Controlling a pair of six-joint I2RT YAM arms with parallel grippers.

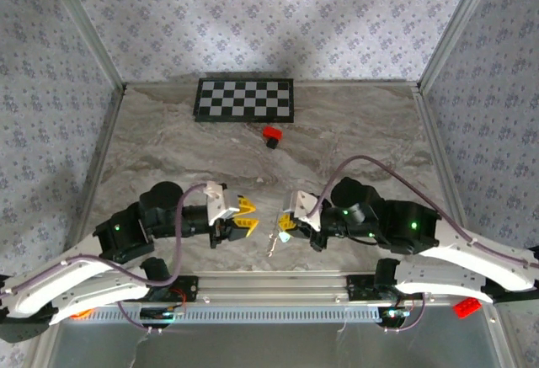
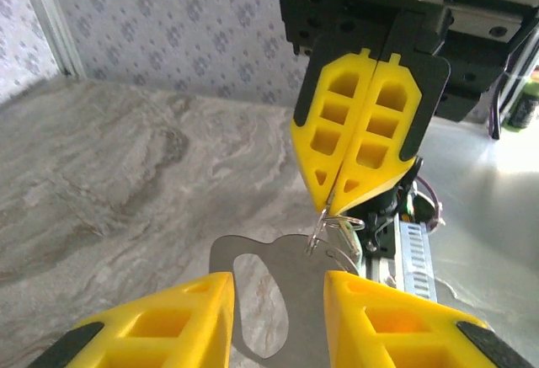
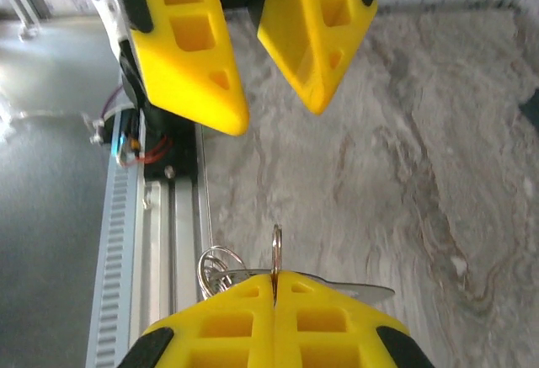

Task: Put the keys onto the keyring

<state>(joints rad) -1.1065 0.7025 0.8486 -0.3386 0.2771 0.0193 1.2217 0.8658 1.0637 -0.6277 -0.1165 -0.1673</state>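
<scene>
1. We see the keyring [image 3: 276, 248], thin silvery wire loops, pinched upright at the tip of the right gripper [image 3: 274, 279], well to the arm-base side of the red block [image 1: 271, 136].
2. The key [image 2: 290, 267], flat silver with an oval hole, sits against those loops; we cannot tell whether it is threaded on.
3. The right gripper's 2 fingers press together on the keyring.
4. The left gripper [image 3: 276, 115] faces it tip to tip, 2 fingers parted, gripping nothing; both forearms are held high, pointing inward.

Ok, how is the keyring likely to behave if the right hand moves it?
Probably light: the keyring is thin wire. Likely slippery, since the shut right hand pinches only a bare metal edge. Its loose loops beside the hand may swing or pivot when moved.
</scene>
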